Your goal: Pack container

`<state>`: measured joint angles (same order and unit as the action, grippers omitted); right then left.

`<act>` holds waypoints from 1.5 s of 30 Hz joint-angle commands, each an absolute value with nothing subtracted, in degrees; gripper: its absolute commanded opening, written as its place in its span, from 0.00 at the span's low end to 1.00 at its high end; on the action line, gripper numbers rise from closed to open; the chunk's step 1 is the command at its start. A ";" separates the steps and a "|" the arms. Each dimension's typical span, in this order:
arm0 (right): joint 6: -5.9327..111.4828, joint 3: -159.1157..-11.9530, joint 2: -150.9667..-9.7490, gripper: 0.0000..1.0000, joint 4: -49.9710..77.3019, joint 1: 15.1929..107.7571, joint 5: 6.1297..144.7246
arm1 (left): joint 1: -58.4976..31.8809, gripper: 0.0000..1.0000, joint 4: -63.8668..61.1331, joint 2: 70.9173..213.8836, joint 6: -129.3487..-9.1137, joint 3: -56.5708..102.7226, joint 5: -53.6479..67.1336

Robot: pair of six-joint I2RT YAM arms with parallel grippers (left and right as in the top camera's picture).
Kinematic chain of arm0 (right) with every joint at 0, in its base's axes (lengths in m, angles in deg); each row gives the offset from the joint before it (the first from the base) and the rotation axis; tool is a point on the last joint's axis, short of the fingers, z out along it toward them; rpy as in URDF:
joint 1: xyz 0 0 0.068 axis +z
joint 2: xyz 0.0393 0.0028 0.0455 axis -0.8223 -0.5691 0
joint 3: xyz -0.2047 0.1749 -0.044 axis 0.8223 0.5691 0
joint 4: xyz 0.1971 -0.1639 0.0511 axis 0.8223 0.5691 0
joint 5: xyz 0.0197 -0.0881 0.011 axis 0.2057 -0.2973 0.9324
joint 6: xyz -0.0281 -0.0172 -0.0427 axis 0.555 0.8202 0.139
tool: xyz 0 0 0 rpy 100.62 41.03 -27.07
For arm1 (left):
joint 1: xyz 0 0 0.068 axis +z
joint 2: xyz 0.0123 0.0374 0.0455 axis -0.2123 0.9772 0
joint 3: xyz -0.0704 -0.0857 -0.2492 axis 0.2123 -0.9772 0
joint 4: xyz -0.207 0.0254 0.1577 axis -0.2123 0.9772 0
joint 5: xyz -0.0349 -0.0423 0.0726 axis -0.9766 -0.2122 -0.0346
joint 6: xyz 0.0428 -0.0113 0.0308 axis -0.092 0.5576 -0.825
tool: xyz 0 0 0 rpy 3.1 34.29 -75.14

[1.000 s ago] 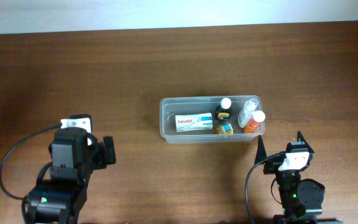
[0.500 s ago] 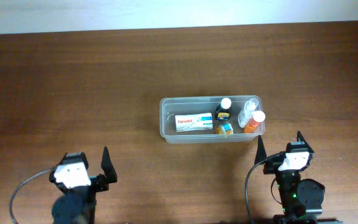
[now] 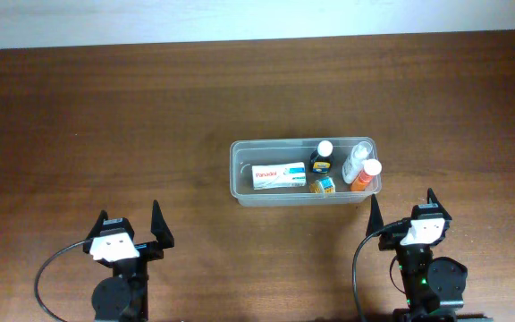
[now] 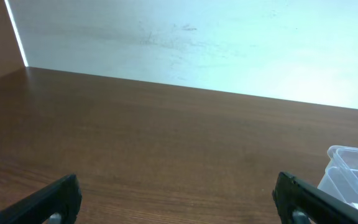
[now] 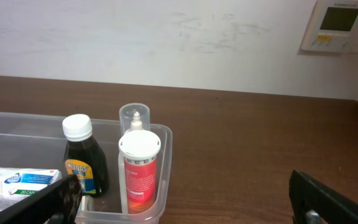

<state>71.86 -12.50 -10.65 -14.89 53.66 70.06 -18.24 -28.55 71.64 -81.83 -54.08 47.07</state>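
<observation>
Container [image 3: 242, 182], a clear tub, stands right of centre on the brown table [image 3: 97, 107]; at lower left the left gripper [image 3: 130, 215] points toward the far edge, its two fingers spread wide with nothing between them, well apart from the tub, whose rounded corner just shows at the right edge of the left wrist view; inside the tub, from the left, lie a white box [image 3: 278, 175], then an upright dark bottle [image 3: 321, 158] with a white cap and a small yellow item [image 3: 325, 185] nearer the front wall, then a clear bottle [image 3: 357, 161] beside an orange bottle [image 3: 365, 175] at the right end; at lower right the right gripper [image 3: 401, 204] faces that end, fingers likewise parted and empty, near the front wall but not touching it.
</observation>
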 commanded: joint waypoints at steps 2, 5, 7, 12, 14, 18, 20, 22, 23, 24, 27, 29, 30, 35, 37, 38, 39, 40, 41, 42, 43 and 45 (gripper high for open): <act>72.25 -11.97 -10.23 0.98 -14.91 54.27 70.59 | -17.82 0.99 -28.96 71.03 -82.14 -54.84 47.27; 72.25 -11.97 -10.23 0.98 -14.91 54.27 70.59 | -17.82 0.99 -29.38 71.03 -82.14 -55.02 47.27; 72.25 -11.97 -10.23 0.98 -14.91 54.27 70.59 | -17.82 0.99 -32.55 71.03 -82.12 -56.42 47.20; 72.25 -11.97 -10.23 0.98 -14.91 54.27 70.59 | -17.71 0.99 -31.85 71.03 -82.12 -56.31 43.55; 72.25 -11.97 -10.23 0.98 -14.91 54.27 70.59 | -17.71 0.99 -31.43 71.03 -82.16 -56.29 41.30; 72.25 -11.97 -10.23 0.98 -14.91 54.27 70.59 | -17.71 0.99 -31.04 71.03 -86.38 -56.26 39.27; 72.25 -11.97 -10.23 0.98 -14.91 54.27 70.59 | -17.71 0.99 -31.04 71.03 -86.82 -56.26 38.37; 72.25 -11.97 -10.23 0.98 -14.91 54.27 70.59 | -17.69 0.99 -31.10 71.03 -86.82 -56.26 38.19; 72.25 -11.97 -10.23 0.98 -14.91 54.27 70.59 | -17.54 1.00 -31.10 71.03 -86.84 -56.26 38.19; 72.25 -11.97 -10.23 0.98 -14.91 54.27 70.59 | -17.23 0.99 -31.10 71.05 -86.84 -56.26 38.19; 72.25 -11.97 -10.23 0.98 -14.91 54.27 70.59 | -17.01 0.99 -31.10 71.05 -86.84 -56.26 38.19; 72.25 -11.97 -10.23 0.98 -14.91 54.27 70.59 | -17.01 0.99 -31.10 71.05 -86.84 -56.26 38.19; 72.25 -11.97 -10.23 0.98 -14.91 54.27 70.59 | -17.01 1.00 -31.10 71.05 -86.84 -56.26 38.19; 72.25 -11.97 -10.23 0.98 -14.91 54.27 70.59 | -17.01 0.99 -31.10 71.05 -86.84 -56.26 38.19; 72.25 -11.97 -10.23 0.98 -14.91 54.27 70.59 | -17.01 0.99 -31.10 71.05 -86.84 -56.26 38.19; 72.25 -11.97 -10.23 0.98 -14.91 54.27 70.59 | -17.01 0.99 -31.10 71.05 -86.84 -56.26 38.19; 72.25 -11.97 -10.23 0.98 -14.91 54.27 70.59 | -17.01 0.99 -31.10 71.05 -86.84 -56.26 38.19; 72.25 -11.97 -10.23 0.98 -14.91 54.27 70.59 | -17.01 0.99 -31.10 71.05 -86.84 -56.26 38.19; 72.25 -11.97 -10.23 0.98 -14.91 54.27 70.59 | -17.01 0.99 -31.10 71.05 -86.84 -56.26 38.19; 72.25 -11.97 -10.23 0.98 -14.91 54.27 70.59 | -17.01 0.99 -31.10 71.05 -86.84 -56.26 38.19; 72.25 -11.97 -10.23 0.98 -14.91 54.27 70.59 | -17.01 0.99 -31.10 71.05 -86.84 -56.26 38.19; 72.25 -11.97 -10.23 0.98 -14.91 54.27 70.59 | -17.01 0.99 -31.10 71.05 -86.84 -56.26 38.19</act>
<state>71.88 -12.50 -10.65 -14.89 53.66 70.06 -17.32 -31.10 71.59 -85.98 -55.78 39.00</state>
